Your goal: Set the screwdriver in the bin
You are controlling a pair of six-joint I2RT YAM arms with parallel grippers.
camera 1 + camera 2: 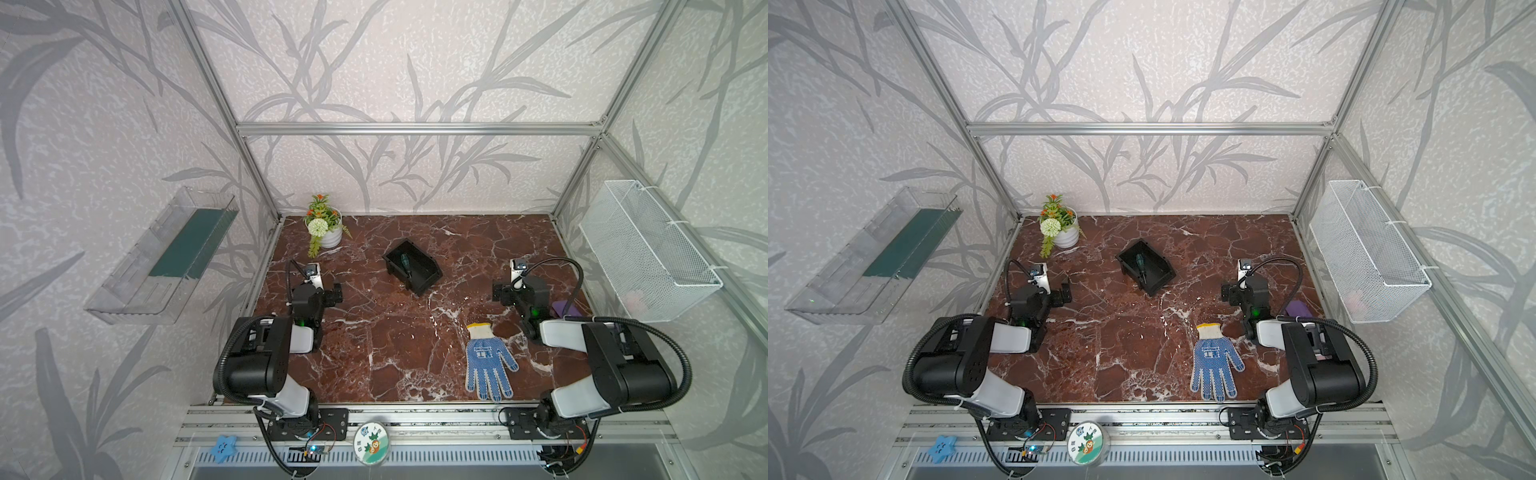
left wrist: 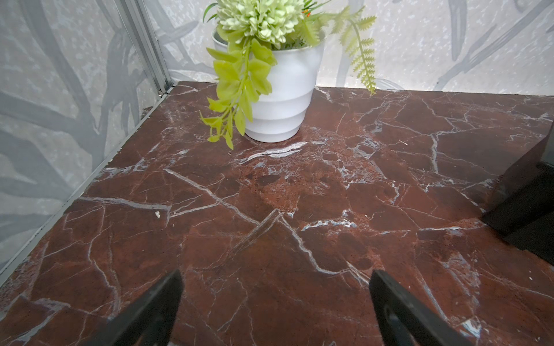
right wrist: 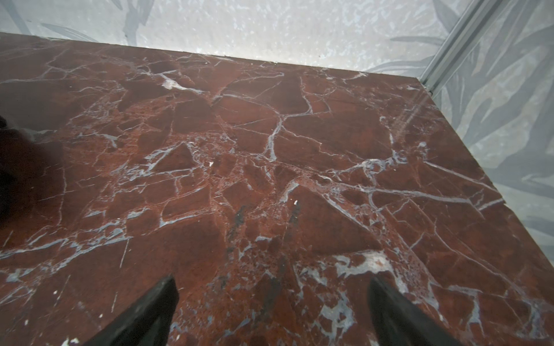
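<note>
In both top views the small teal-and-black screwdriver (image 1: pixel 405 266) (image 1: pixel 1140 266) lies inside the black bin (image 1: pixel 422 287) (image 1: pixel 1156 287), which stands mid-table towards the back. My left gripper (image 1: pixel 334 295) (image 1: pixel 1065 291) hovers left of the bin, apart from it, and is open. In the left wrist view its fingers (image 2: pixel 168 296) are spread over bare marble, with a corner of the bin (image 2: pixel 527 209) at the picture's edge. My right gripper (image 1: pixel 500 293) (image 1: pixel 1227 293) sits right of the bin. It is open, and its fingers (image 3: pixel 162 302) have nothing between them.
A white pot of artificial plants (image 1: pixel 330 237) (image 2: pixel 281 99) stands at the back left. A blue dotted glove (image 1: pixel 486 361) lies front right, and a purple trowel (image 1: pixel 565 309) is partly hidden by the right arm. A wire basket (image 1: pixel 648 253) and a clear tray (image 1: pixel 162 257) hang on the side walls.
</note>
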